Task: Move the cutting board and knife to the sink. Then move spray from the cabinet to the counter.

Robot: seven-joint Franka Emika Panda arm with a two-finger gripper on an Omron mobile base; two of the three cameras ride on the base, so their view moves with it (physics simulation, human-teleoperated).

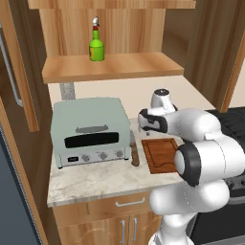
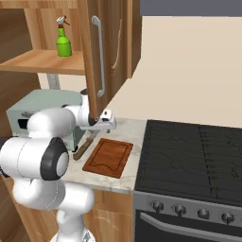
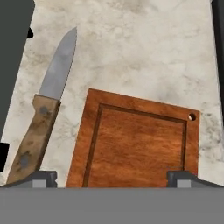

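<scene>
Claw: gripper [image 3: 112, 177] hangs wide open and empty above the cutting board [image 3: 138, 144].
Board: flat on the counter [image 1: 95, 179], right of the toaster oven [image 1: 91, 131].
Knife: knife [image 3: 41, 109] just left of it (apart).
Spray: spray [image 1: 96, 44] upright on the cabinet [image 1: 112, 67] shelf.

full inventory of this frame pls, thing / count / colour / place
cutting board: 1, reddish-brown, on counter beside stove
knife: 1, brown handle, grey blade, on counter between board and toaster oven
spray: 1, green, on open cabinet shelf
toaster oven: 1, pale green, counter left
cabinet: 1, light wood, door open
counter: 1, marbled beige
stove: 1, black, right of counter
gripper: 1, fingers open, above the board
</scene>
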